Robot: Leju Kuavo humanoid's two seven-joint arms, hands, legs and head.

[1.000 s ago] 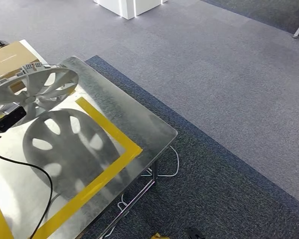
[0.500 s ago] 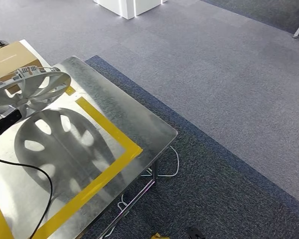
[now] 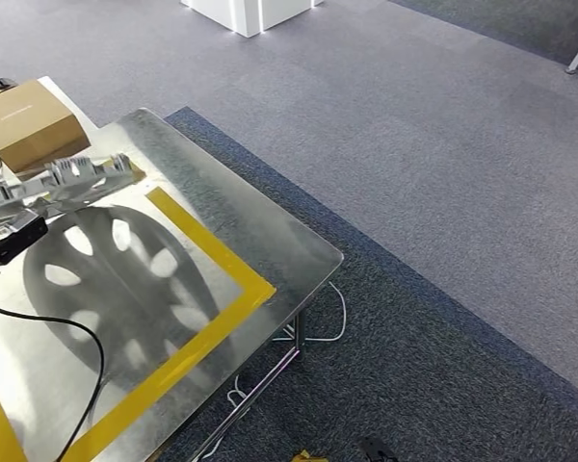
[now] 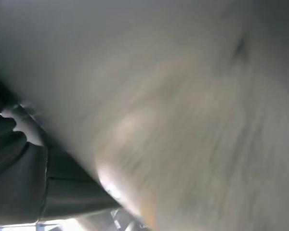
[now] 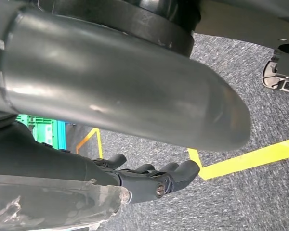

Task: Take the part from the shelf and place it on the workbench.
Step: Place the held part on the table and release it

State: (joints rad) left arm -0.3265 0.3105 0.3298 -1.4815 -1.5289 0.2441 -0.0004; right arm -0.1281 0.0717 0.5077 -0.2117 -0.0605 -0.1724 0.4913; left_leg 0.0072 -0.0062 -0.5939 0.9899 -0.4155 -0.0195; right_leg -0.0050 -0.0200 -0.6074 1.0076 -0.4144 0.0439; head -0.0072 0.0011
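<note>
While the silver wheel cover (image 3: 53,178) hangs low over the far-left part of the bench (image 3: 272,245), it sits nearly edge-on to the head camera, its ribbed rim toward us and tilted only slightly. It is above the steel sheet, not resting on it; a dark spoked reflection or shadow of it lies on the metal just beneath, inside the yellow tape border (image 3: 206,260). A black block (image 3: 13,239) sits under the cover's near edge, with a black cable (image 3: 67,332) trailing from it across the sheet.

Left hand (image 4: 23,127): the left wrist view is blurred, a pale surface lying right against the lens with dark parts of the hand at its left edge. Whether the fingers are pressed on the cover cannot be told from it.

Right hand (image 5: 150,178): hanging beside the robot's body over grey carpet, dark fingers lying loosely extended and slightly apart, nothing between them. Yellow floor tape (image 5: 244,159) runs across the carpet behind it.

A cardboard box (image 3: 28,125) stands at the far-left corner, just behind the cover. White cables (image 3: 323,332) lie on the dark blue carpet under the bench's right edge.
</note>
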